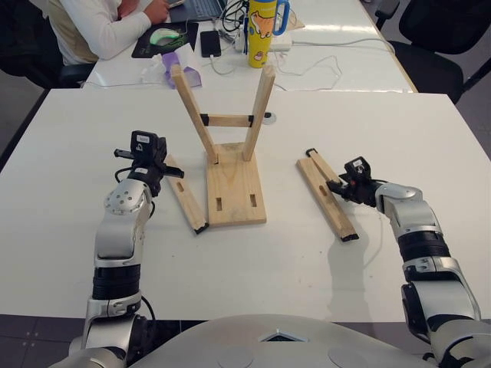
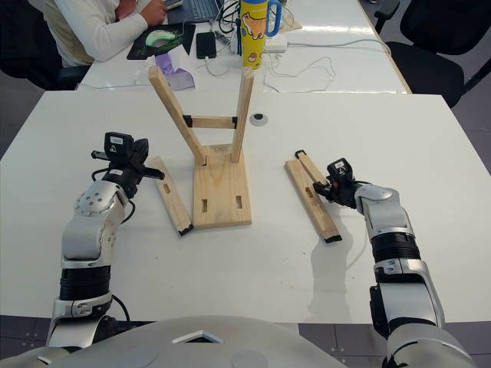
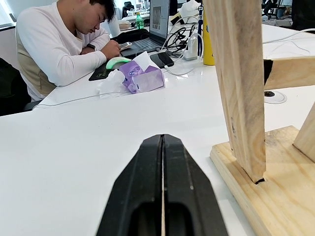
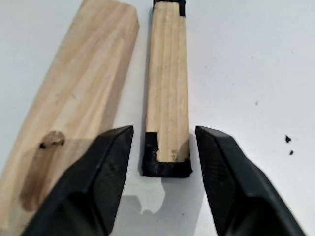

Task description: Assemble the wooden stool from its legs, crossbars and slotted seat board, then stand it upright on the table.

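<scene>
The slotted seat board point(image 1: 236, 192) lies flat mid-table with two legs point(image 1: 196, 115) standing in its far slots, joined by a crossbar point(image 1: 229, 120). A loose leg point(image 1: 186, 195) lies just left of the board. My left gripper point(image 1: 147, 156) sits at that leg's far end, shut and empty point(image 3: 162, 142); the standing leg point(image 3: 241, 88) rises close by. Right of the board lie another loose leg point(image 1: 326, 199) and a black-tipped crossbar point(image 1: 321, 165). My right gripper point(image 1: 343, 184) is open, its fingers on either side of the crossbar's point(image 4: 167, 88) near end without touching it.
Behind the table's far edge, another desk holds a yellow bottle point(image 1: 261, 31), a purple tissue box point(image 1: 182, 67), cables and a person's laptop. A round cable grommet point(image 1: 267, 117) sits behind the stool. Bare white tabletop point(image 1: 253, 268) stretches in front.
</scene>
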You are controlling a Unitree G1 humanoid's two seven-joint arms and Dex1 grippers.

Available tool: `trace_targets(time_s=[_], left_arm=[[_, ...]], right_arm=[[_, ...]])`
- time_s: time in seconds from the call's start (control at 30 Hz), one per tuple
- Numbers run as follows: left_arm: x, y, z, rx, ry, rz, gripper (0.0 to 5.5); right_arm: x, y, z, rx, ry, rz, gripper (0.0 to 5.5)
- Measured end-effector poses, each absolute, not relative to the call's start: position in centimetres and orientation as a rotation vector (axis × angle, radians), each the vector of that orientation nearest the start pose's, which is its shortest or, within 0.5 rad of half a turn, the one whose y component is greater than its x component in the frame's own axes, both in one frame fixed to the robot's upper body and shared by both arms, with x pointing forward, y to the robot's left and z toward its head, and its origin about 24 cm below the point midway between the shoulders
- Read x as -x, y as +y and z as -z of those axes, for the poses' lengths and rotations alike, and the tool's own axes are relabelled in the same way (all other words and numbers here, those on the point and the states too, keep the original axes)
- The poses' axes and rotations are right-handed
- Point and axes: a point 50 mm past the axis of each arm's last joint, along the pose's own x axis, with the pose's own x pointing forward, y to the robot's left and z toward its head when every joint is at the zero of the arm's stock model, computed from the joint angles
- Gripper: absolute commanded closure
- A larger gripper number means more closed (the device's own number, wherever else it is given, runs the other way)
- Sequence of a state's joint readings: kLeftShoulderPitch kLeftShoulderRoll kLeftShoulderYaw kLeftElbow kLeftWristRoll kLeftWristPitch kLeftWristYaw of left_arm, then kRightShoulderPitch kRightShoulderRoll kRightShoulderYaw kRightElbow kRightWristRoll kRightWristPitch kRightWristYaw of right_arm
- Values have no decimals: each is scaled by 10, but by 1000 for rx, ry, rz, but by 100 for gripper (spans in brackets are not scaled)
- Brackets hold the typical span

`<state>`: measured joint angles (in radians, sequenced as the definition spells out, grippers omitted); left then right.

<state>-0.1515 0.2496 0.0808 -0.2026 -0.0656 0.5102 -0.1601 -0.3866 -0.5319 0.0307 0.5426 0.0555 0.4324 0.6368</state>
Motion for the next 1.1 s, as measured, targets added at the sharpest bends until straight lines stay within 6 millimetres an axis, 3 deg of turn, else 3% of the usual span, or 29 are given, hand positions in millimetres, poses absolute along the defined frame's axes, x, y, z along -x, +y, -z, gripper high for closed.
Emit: trace_targets(time_s=[0.07, 0.37, 0.5, 0.53, 0.67, 0.73, 0.83, 0.97, 1.1], left_arm=[[-276, 194, -89, -160, 160, 94, 550], [-277, 193, -90, -143, 156, 105, 550], [-272, 169, -99, 59, 139, 278, 550], [-269, 157, -105, 144, 118, 356, 550], [-265, 144, -117, 357, 89, 451, 494], [-262, 136, -132, 483, 35, 525, 465], [-259, 130, -146, 603, -6, 604, 422], [-256, 123, -156, 722, -29, 675, 375], [-255, 122, -162, 804, -49, 691, 322]], right_arm=[[-298, -259, -21, 232, 683, -396, 417], [-306, -265, -29, 244, 615, -312, 419], [-333, -263, -77, 286, 305, -217, 419], [-340, -258, -95, 277, 193, -216, 419], [-344, -239, -132, 326, -60, -264, 419], [-338, -218, -160, 323, -238, -377, 419], [-326, -195, -181, 312, -360, -538, 419], [-308, -171, -197, 311, -433, -732, 419], [-295, -157, -180, 335, -353, -889, 419]])
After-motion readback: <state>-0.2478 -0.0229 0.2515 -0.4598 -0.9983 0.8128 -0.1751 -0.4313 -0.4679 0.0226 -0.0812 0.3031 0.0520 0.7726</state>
